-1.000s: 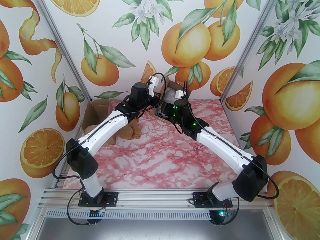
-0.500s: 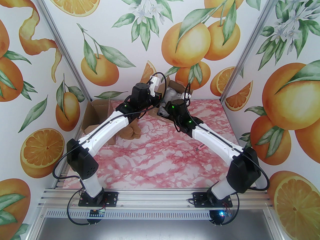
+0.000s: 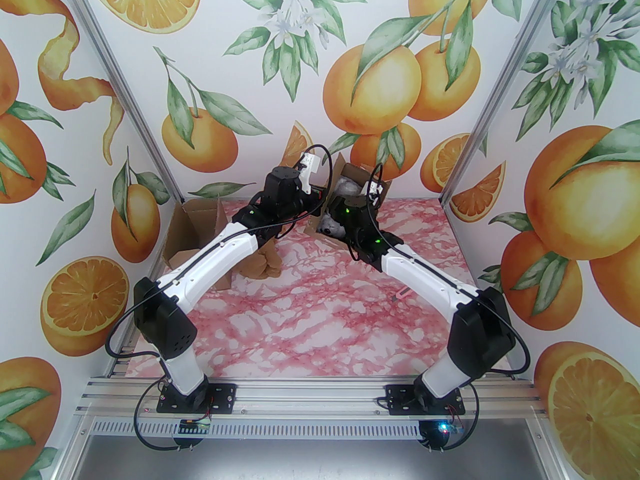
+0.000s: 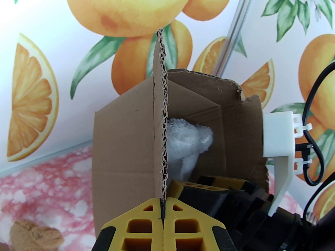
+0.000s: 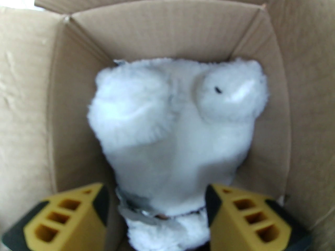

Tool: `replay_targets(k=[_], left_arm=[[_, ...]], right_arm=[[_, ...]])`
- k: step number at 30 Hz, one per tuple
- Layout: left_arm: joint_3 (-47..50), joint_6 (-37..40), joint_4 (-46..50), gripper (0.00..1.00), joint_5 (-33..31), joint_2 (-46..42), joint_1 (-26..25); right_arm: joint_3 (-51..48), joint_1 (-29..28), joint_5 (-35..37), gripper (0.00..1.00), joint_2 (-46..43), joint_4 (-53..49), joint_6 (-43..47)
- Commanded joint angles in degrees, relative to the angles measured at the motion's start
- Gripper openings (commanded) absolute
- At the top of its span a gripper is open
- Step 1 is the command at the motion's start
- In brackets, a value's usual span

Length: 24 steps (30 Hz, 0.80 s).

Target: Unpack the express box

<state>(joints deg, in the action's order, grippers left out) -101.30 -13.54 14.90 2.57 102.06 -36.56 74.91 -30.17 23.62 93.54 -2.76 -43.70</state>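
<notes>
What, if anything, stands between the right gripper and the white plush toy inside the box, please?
Nothing visible does. The right gripper is inside the open box, its fingers apart on either side of the white plush toy's near end. The left gripper is shut on a flap, holding it out of the way.

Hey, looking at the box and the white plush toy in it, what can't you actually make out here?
White plush toy: blurred in the right wrist view, lower end cut off by the bottom edge; contact with the right gripper's fingers unclear.
Express box: top view, mostly behind both wrists.
Brown plush: top view, partly under the left arm.
</notes>
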Motion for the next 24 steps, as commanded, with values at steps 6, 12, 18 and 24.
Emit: replay_targets(k=[6, 12, 18, 24], left_arm=[[-2.6, -4.6, -2.5, 0.00, 0.5, 0.8, 0.4], [-2.3, -11.2, 0.0, 0.00, 1.1, 2.1, 1.8], [-2.0, -13.6, -0.8, 0.00, 4.4, 3.7, 1.7], [-1.4, -15.0, -0.7, 0.00, 6.2, 4.2, 1.3]], right_arm=[[1.8, 0.4, 1.7, 0.69, -0.6, -3.7, -0.5], [6.7, -0.3, 3.1, 0.72, -5.3, -17.5, -0.1], [6.5, -0.3, 3.2, 0.72, -4.1, -22.1, -1.1], [8.9, 0.6, -0.3, 0.73, 0.8, -24.2, -1.2]])
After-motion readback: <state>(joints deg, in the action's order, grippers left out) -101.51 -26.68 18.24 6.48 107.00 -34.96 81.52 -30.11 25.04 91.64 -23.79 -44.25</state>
